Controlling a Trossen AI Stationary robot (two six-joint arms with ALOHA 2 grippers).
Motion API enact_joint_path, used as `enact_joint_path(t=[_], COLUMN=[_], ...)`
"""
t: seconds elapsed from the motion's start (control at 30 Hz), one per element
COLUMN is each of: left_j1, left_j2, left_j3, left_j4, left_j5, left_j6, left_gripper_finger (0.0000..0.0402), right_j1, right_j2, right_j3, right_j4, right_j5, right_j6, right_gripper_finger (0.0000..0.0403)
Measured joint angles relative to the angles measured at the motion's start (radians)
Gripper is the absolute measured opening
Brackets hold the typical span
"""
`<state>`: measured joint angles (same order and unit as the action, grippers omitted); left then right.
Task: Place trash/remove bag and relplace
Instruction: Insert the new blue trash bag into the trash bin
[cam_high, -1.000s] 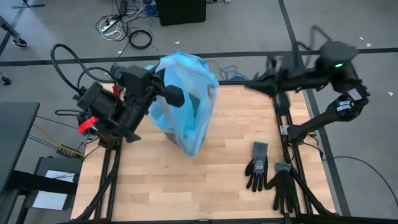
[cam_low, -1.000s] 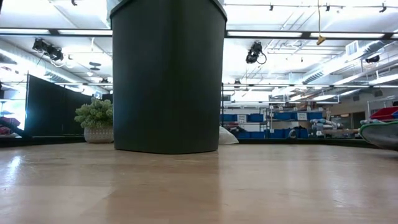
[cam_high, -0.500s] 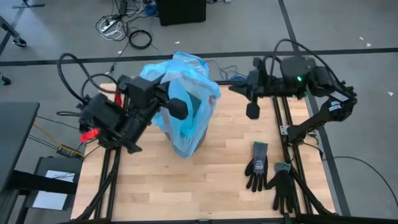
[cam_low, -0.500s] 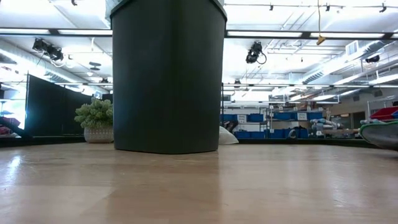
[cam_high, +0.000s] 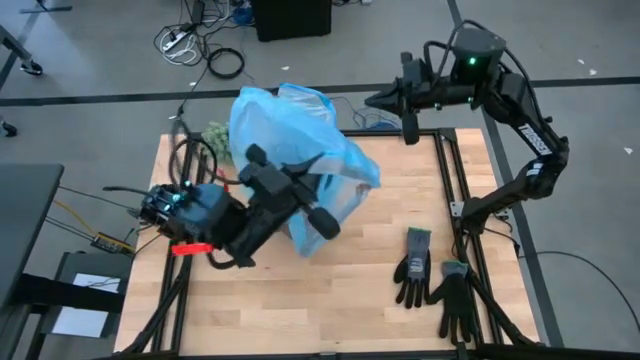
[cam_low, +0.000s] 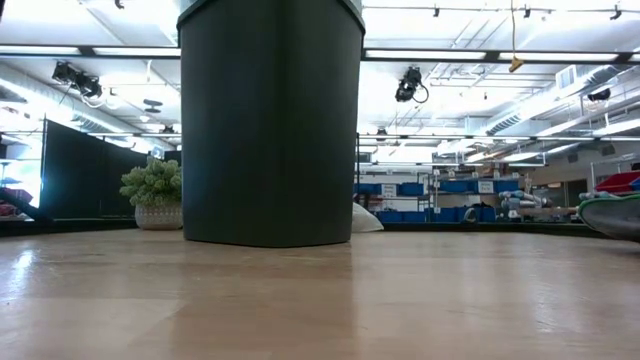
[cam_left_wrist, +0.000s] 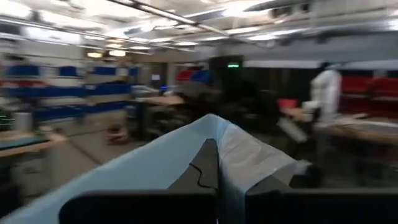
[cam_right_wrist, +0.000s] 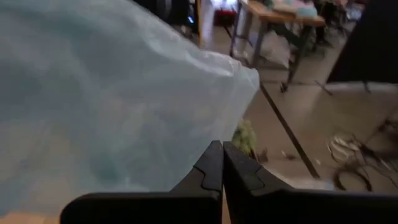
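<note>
Here, left hand (cam_high: 322, 222) clenched on light-blue bag (cam_high: 300, 130), right hand (cam_high: 408, 130) clenched, raised past table's far edge (cam_high: 400, 140).

Robot arms: two
Light-blue plastic bag (cam_high: 300, 150): one, draped over the bin
Black bin (cam_low: 270, 120): one
Black gloves (cam_high: 432, 278): two, side by side
Green fuzzy clump (cam_high: 213, 134): one
Potted plant (cam_low: 153, 195): one

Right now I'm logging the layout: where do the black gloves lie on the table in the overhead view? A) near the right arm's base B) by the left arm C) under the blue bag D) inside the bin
A: the black gloves lie on the table beside the right arm's base, clear of the blue bag.
</note>
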<state>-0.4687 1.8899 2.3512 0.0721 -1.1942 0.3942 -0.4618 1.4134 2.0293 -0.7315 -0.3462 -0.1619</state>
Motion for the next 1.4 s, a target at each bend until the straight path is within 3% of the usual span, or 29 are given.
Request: enact_joint_path(t=[0.33, 0.43, 0.53, 0.67, 0.93, 1.2, 1.4], left_j1=[0.087, 0.113, 0.124, 0.115, 0.014, -0.036, -0.061], left_j2=[0.013, 0.036, 0.077, 0.114, 0.129, 0.130, 0.133], left_j3=[0.000, 0.000, 0.000, 0.000, 0.000, 0.000, 0.000], left_j4=[-0.291, -0.344, -0.270, -0.157, -0.178, -0.226, -0.227], left_j5=[0.298, 0.315, 0.189, 0.033, -0.365, -0.377, -0.286], left_j6=[-0.376, -0.491, -0.586, -0.552, -0.544, -0.583, -0.585], left_gripper_finger=[0.0001, 0.0001, 0.0001, 0.0001, 0.0001, 0.0001, 0.0001], right_j1=[-0.113, -0.137, -0.162, -0.186, -0.223, -0.229, -0.214], right_j2=[0.070, 0.090, 0.096, 0.101, 0.119, 0.143, 0.195], right_j3=[0.000, -0.001, -0.001, -0.001, -0.001, -0.001, 0.000], right_j4=[0.010, 0.012, 0.016, 0.026, 0.078, 0.108, 0.117], right_j5=[-0.180, -0.232, -0.261, -0.285, -0.287, -0.355, -0.455], right_j6=[-0.016, -0.007, -0.009, -0.016, -0.025, 0.000, 0.004], right_gripper_finger=[0.0000, 0.0000, 0.0000, 0.0000, 0.0000, 0.0000, 0.0000])
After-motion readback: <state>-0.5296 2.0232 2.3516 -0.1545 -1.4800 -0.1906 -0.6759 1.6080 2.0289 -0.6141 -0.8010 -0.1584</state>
